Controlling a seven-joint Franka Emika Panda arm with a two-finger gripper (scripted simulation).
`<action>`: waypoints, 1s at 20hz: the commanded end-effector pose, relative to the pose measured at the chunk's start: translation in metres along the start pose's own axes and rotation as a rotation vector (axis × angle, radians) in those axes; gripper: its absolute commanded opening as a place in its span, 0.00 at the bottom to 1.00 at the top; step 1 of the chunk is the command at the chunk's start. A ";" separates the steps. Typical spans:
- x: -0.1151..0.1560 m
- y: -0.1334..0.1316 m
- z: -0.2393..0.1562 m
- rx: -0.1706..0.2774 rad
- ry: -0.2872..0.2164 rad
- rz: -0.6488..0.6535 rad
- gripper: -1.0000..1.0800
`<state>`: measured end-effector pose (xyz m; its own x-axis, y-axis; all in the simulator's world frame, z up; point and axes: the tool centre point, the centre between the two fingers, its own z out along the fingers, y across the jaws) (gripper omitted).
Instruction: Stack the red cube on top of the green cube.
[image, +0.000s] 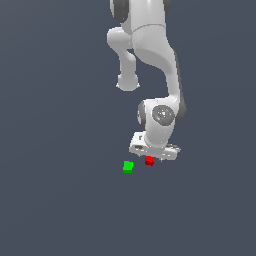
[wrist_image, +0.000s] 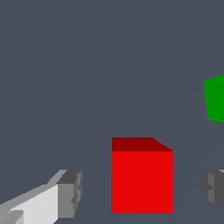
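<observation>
**Two cubes on the floor, my fingers spread around the red one**

Two small cubes sit on the dark grey floor (image: 55, 200), and I read them from the exterior view's left to its right. First comes the green cube (image: 128, 166), resting flat on the floor by itself, with nothing touching it. Just beside it, toward the exterior view's right, is the red cube (image: 149, 160), also flat on the floor, with a narrow strip of bare floor between the two. My gripper (image: 152, 157) hangs low directly over the red cube, so the white hand body hides part of it from that camera. Above the hand, my arm (image: 150, 45) rises in white links out of the top of the picture.

From the wrist view the red cube (wrist_image: 141, 181) stands square between my two fingers (wrist_image: 70, 194). One grey pad shows on each side of it, and bare floor is visible between each pad and the cube's faces, so my gripper (wrist_image: 142, 192) is spread wide and grips nothing. The cube is upright, its top face showing brighter than its side. The green cube (wrist_image: 215, 97) appears at the picture's edge, cut off by the frame, well clear of my fingers.
</observation>
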<state>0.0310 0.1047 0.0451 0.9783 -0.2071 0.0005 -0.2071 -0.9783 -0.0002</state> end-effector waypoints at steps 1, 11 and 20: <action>-0.001 0.000 0.013 0.000 -0.001 0.001 0.96; 0.001 0.000 0.025 0.000 -0.001 0.001 0.00; 0.001 0.000 0.025 0.000 -0.001 0.002 0.00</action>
<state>0.0319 0.1044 0.0200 0.9779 -0.2089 -0.0003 -0.2089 -0.9779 0.0004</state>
